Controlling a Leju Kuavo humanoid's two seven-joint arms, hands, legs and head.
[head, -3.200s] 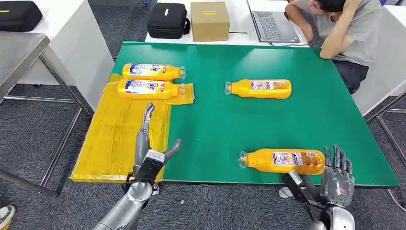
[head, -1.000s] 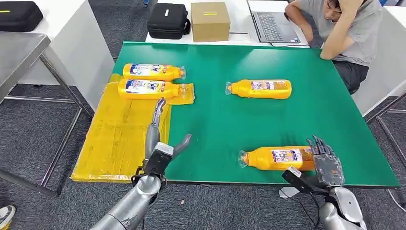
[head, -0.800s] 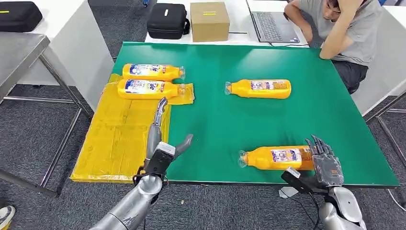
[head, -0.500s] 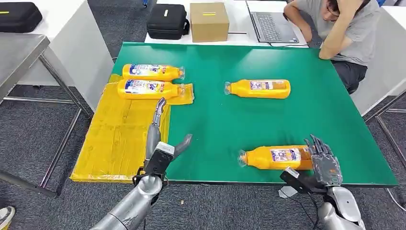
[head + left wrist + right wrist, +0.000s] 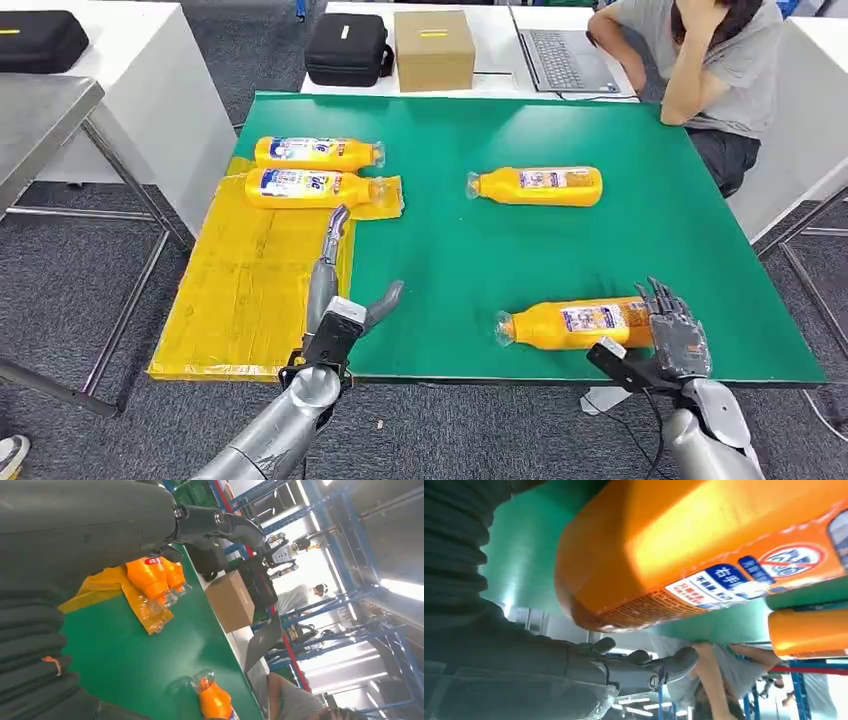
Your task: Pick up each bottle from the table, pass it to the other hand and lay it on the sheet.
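Four orange bottles, blue-and-white labels, print mostly unreadable. Near bottle (image 5: 575, 325): right hand (image 5: 677, 340) at its base, fingers apart. Left hand (image 5: 335, 300): fingers wide, empty.

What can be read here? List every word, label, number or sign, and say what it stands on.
Near bottle: a red crossed-circle sign on its label; the white characters on blue beside it look like "右手".
Front left bottle: large blue letters, perhaps "le", not certain.
Back left bottle: the same blue letters, too blurred to read.
Far bottle: label too small to read.
Box: yellow strip, too small to read.
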